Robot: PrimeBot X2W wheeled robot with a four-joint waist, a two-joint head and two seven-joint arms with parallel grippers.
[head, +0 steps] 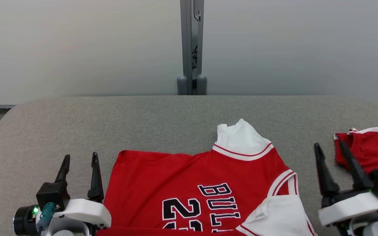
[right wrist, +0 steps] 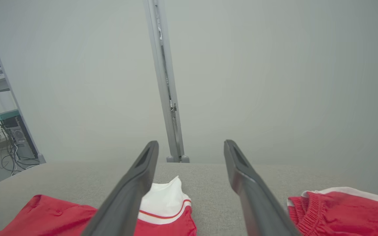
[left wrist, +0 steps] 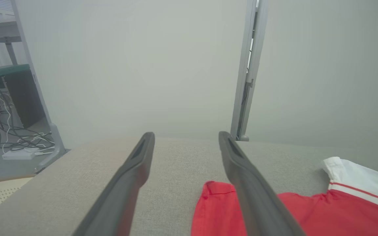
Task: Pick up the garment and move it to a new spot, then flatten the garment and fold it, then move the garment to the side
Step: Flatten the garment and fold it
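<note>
A red jersey with white sleeves and black lettering, the garment point(head: 189, 183), lies spread on the grey table point(head: 77, 131), reaching the near edge of the head view. My left gripper point(head: 80, 159) stands open just left of its red corner point(left wrist: 215, 196), fingers empty. My right gripper point(head: 330, 149) is open to the right of the garment's white sleeve point(head: 277, 213), nothing between its fingers. From the right wrist, the white sleeve end point(right wrist: 164, 200) shows behind the left finger point(right wrist: 133, 190).
A second red piece with white trim point(head: 369, 147) lies at the table's right edge, just behind my right gripper; it looks like shorts point(right wrist: 343, 209). A grey post point(head: 192, 49) stands behind the table against the pale wall. Cables and shelving point(left wrist: 8, 114) sit far left.
</note>
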